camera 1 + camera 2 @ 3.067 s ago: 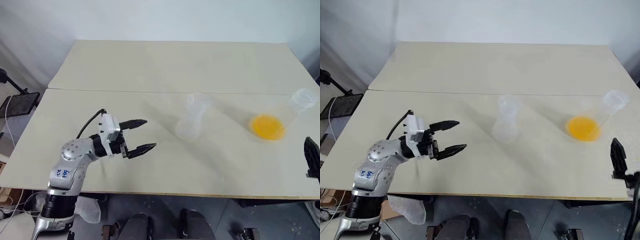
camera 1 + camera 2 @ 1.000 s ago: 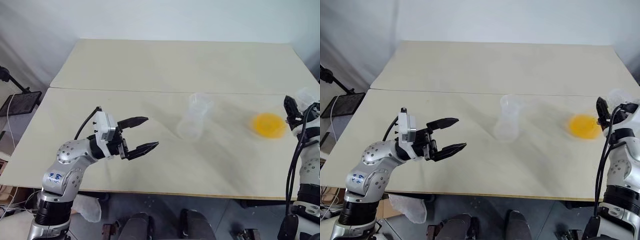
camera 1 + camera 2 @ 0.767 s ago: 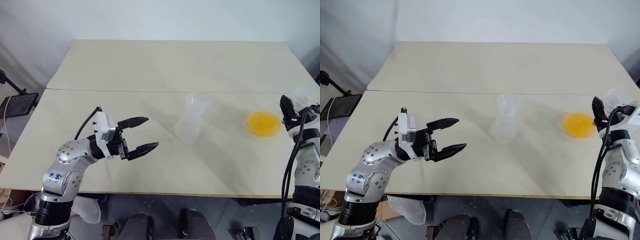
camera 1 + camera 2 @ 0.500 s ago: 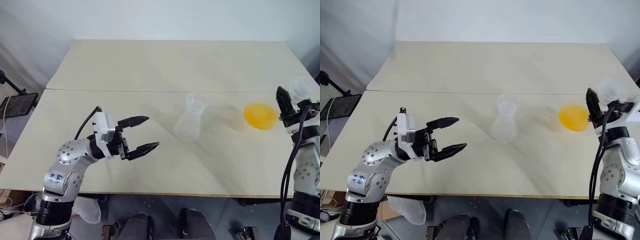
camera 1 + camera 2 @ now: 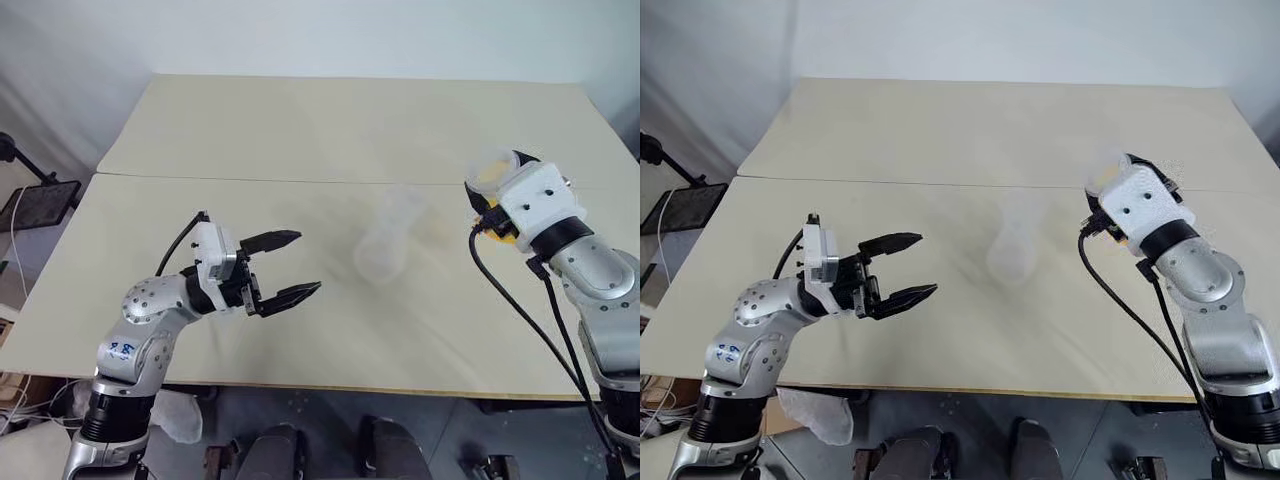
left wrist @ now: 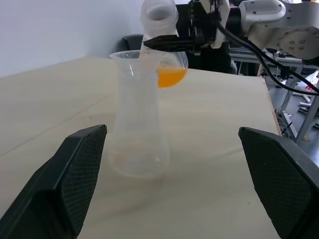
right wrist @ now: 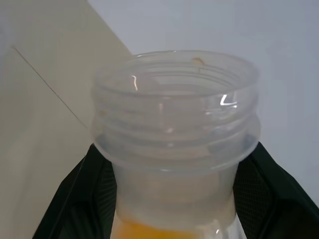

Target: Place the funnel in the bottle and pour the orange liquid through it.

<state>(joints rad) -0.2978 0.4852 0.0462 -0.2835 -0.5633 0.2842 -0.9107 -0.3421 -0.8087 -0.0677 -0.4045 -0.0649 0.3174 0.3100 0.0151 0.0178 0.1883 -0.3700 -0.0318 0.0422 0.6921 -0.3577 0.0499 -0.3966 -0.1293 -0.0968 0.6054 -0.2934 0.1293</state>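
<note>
The left gripper [image 5: 292, 266] hangs over the table [image 5: 300, 130] with its black fingers spread wide and nothing between them, and the clear bottle [image 6: 135, 130] stands upright on the tabletop just ahead of it, empty as far as I can see. Further right, the right gripper [image 6: 174, 42] is clamped shut on the neck of a second clear flask [image 7: 177, 144], raised off the table beyond the bottle, with the orange liquid [image 6: 171, 76] pooled in its belly. I can make out the funnel on the bottle's mouth, so by my judgement only the whole pour is left to do.
</note>
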